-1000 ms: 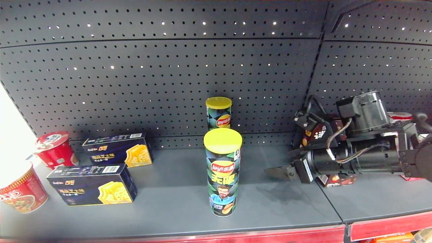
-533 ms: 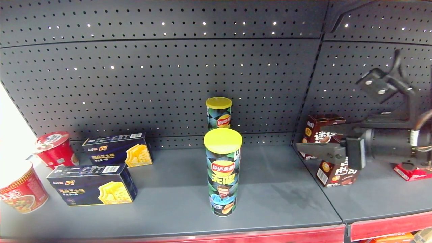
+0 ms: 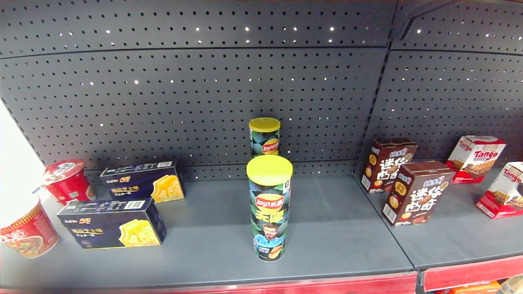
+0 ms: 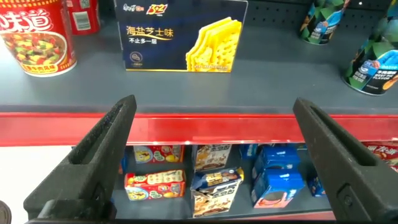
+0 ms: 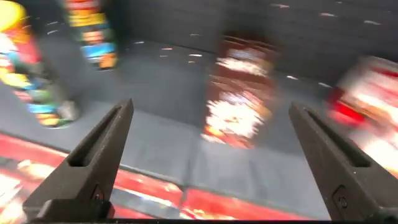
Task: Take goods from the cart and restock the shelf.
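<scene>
On the grey shelf [image 3: 335, 241] a tall chip can with a yellow lid [image 3: 269, 208] stands at the middle front, with a second can [image 3: 264, 136] behind it. Two brown snack boxes [image 3: 416, 192] stand upright to the right. My left gripper [image 4: 214, 106] is open and holds nothing; it hangs in front of the shelf's red front edge [image 4: 205, 127], facing a navy cracker box [image 4: 180, 34]. My right gripper [image 5: 210, 107] is open too, with nothing between its fingers, out in front of the shelf and facing a brown box [image 5: 239, 93].
Two navy cracker boxes [image 3: 112, 222] and red noodle cups [image 3: 24, 228] fill the shelf's left side. Red-and-white wafer boxes [image 3: 476, 157] sit at the far right. A lower shelf holds several packs [image 4: 211, 180]. Bare shelf lies between the cans and the brown boxes.
My right arm has drawn back to the right, away from the brown boxes and out of the head view. The goods on the shelf have not moved.
</scene>
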`<state>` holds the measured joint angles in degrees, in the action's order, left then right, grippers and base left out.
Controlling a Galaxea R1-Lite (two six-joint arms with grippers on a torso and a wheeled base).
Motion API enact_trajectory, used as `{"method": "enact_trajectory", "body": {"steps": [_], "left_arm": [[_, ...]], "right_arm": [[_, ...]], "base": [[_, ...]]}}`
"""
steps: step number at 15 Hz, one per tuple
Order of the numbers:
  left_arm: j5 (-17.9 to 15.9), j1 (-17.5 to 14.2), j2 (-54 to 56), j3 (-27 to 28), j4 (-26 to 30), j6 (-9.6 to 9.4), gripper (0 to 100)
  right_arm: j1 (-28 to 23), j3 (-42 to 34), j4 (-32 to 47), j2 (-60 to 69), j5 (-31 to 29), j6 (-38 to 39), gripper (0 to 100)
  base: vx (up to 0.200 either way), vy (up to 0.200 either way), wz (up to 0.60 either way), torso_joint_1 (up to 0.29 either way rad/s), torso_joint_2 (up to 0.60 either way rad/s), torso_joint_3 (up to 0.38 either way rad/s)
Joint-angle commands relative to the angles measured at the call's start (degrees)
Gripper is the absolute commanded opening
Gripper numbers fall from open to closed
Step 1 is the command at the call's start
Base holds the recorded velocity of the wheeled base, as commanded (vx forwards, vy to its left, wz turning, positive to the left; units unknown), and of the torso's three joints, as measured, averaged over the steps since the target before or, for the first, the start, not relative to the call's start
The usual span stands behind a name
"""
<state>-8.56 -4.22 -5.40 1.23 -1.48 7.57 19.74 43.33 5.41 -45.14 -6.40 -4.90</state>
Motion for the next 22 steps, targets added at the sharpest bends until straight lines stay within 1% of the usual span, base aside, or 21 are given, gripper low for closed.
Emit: {"method": "enact_trajectory", "body": {"steps": [1,3,4,6,7,8,9,11,12,13,15,16,18,19,20,22], "left_arm": [[-1.0,0.0,0.0,0.0,0.0,0.08,100],[-1.5,0.0,0.0,0.1,0.1,0.25,100],[-1.6,0.0,0.0,0.1,0.1,0.25,100],[-1.7,0.1,0.0,0.1,0.1,0.08,100],[-1.7,0.4,0.0,0.1,0.1,0.08,100],[-1.6,0.4,0.0,0.1,0.1,0.08,100],[-1.6,0.4,0.1,0.1,0.1,0.08,100],[-1.6,0.4,0.0,0.1,0.1,0.08,100],[-1.6,0.4,0.0,0.1,0.1,0.08,100],[-1.3,0.4,0.1,-0.1,-0.3,-0.01,100],[-1.2,0.4,0.1,-0.4,-0.7,-0.10,100],[-1.3,0.4,0.2,-0.5,-0.9,-0.28,100],[-1.8,0.4,0.2,-0.5,-1.0,-0.36,100],[-1.7,0.5,0.3,-0.5,-0.9,-2.65,100],[-1.6,0.6,0.3,-0.7,-0.9,-4.32,100],[-1.7,0.6,0.3,-0.7,-0.9,-6.25,100]], "right_arm": [[-4.3,-7.7,2.1,15.1,-6.3,0.1,100],[-9.5,-11.8,4.7,21.4,-8.2,-0.2,100],[-15.0,-14.5,6.5,26.2,-8.5,-0.2,100],[-21.2,-18.9,8.5,32.6,-8.0,-0.1,100],[-23.3,-23.8,8.7,39.3,-7.8,0.0,100],[-23.3,-25.3,8.7,41.7,-7.8,0.0,100],[-22.4,-28.1,8.0,45.1,-7.3,0.9,100],[-20.7,-30.7,5.7,45.1,-4.7,1.6,100],[-20.7,-30.7,5.7,45.1,-4.7,1.6,100],[-20.4,-36.6,2.1,45.1,-4.8,1.9,100],[-20.4,-42.3,-6.6,45.1,-3.8,2.4,100],[-20.4,-43.2,-9.4,45.1,-2.1,3.0,100],[-20.4,-43.2,-9.1,45.1,-1.9,4.2,100],[-20.4,-43.1,-9.0,45.1,-1.7,6.3,100],[-20.4,-43.1,-9.0,45.1,-1.8,7.0,100],[-20.4,-43.1,-9.0,45.1,-1.6,6.4,100]], "base": [[0.000,0.000,0.00,0.000,0.00,0.000],[0.000,0.000,0.00,0.000,0.00,0.000],[0.000,0.000,0.00,0.000,0.00,0.000],[0.000,0.000,0.00,0.000,0.00,0.000],[0.000,0.000,0.00,0.000,0.00,0.000],[0.000,0.000,0.00,0.000,0.00,0.000],[0.000,0.000,0.00,0.000,0.00,0.000],[0.000,0.000,0.00,0.000,0.00,0.000],[0.000,0.000,0.00,0.000,0.00,0.000],[0.000,0.000,0.00,0.000,0.00,0.000],[0.000,0.000,0.00,0.000,0.00,0.000],[0.000,0.000,0.00,0.000,0.00,0.000],[0.000,0.000,0.00,0.000,0.00,0.000],[0.000,0.000,0.00,0.000,0.00,0.000],[0.000,0.000,0.00,0.000,0.00,0.000],[0.000,0.000,0.00,0.000,0.00,0.000]]}}
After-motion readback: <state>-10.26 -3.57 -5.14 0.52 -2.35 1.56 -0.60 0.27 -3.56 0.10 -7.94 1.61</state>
